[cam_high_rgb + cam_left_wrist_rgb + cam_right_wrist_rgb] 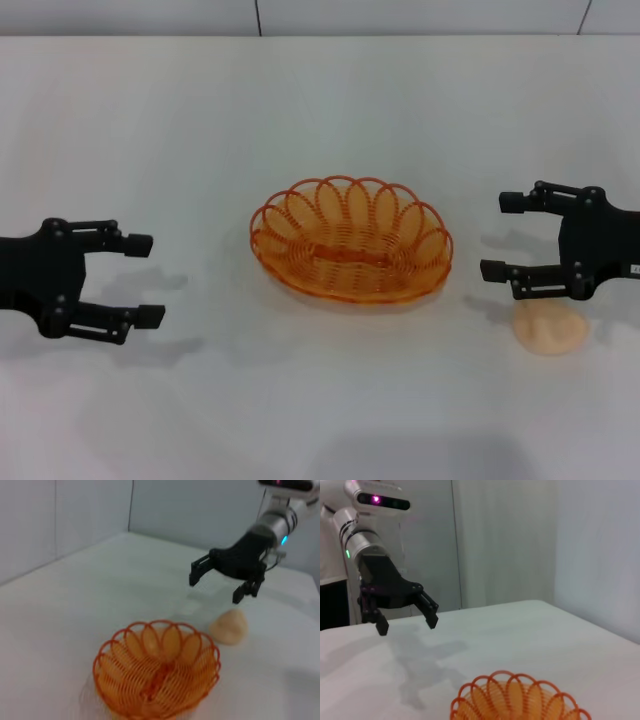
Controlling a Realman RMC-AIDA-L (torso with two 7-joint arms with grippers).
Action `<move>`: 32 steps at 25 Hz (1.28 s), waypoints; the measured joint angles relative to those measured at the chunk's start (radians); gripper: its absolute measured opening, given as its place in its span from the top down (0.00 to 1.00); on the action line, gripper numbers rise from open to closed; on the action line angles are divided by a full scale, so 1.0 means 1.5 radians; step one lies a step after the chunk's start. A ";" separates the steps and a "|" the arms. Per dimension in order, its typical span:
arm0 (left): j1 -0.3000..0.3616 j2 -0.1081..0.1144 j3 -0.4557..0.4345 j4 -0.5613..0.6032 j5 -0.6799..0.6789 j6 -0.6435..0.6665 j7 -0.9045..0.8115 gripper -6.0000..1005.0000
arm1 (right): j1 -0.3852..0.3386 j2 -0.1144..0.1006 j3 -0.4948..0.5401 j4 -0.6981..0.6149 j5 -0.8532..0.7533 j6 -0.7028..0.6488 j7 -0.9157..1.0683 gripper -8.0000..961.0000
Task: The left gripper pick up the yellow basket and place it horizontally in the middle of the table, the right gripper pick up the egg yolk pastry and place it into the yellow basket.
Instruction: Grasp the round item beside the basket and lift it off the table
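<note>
We see a plain white bench (320, 420) before pale walls. One oval orange-yellow wire basket (351, 240) lies mid-bench; one peach-beige rounded pastry (551, 329) rests just under the right gripper (503, 236). Two grippers, left gripper (143, 280) included, hold their fingers wide apart, empty.

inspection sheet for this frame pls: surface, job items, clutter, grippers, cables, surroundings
Surface: the table, plain white, no marks seen.
Job's things: the yellow basket stands upright, long side across, mid-table, empty. The egg yolk pastry lies on the table to the robot's right of the basket, outside it.
Clutter: nothing seen.
Grippers: the left gripper hangs left of the basket, jaws open, empty. The right gripper hangs beside the basket over the pastry, jaws open, empty.
Cables: nothing seen.
Surroundings: light wall panels behind the table.
</note>
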 joint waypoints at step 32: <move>0.004 -0.023 -0.001 0.032 0.017 -0.003 0.000 0.13 | 0.084 -0.023 -0.004 -0.218 -0.371 -0.127 0.374 0.11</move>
